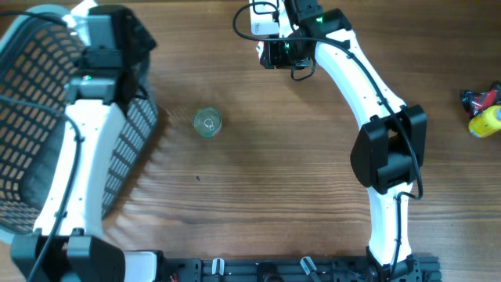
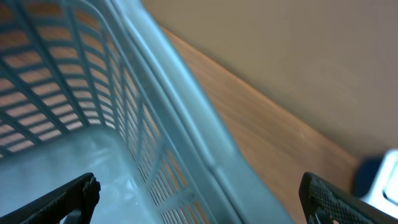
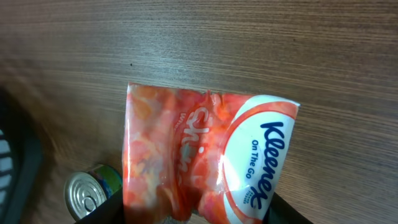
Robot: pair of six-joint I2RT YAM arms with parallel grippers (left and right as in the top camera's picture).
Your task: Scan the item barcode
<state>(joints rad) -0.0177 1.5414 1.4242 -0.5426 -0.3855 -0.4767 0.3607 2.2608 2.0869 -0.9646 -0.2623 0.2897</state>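
"What sits at nine o'clock?"
"A grey mesh basket. The left gripper hangs over its rim, spread wide and holding nothing."
"And the middle?"
"A tin can stands upright, slightly toward ten o'clock."
"Where's the item?"
"At twelve o'clock. The right gripper is half closed on the Kleenex pack, clamping its lower edge."
"Three o'clock?"
"Yellow and red objects, too small to identify."
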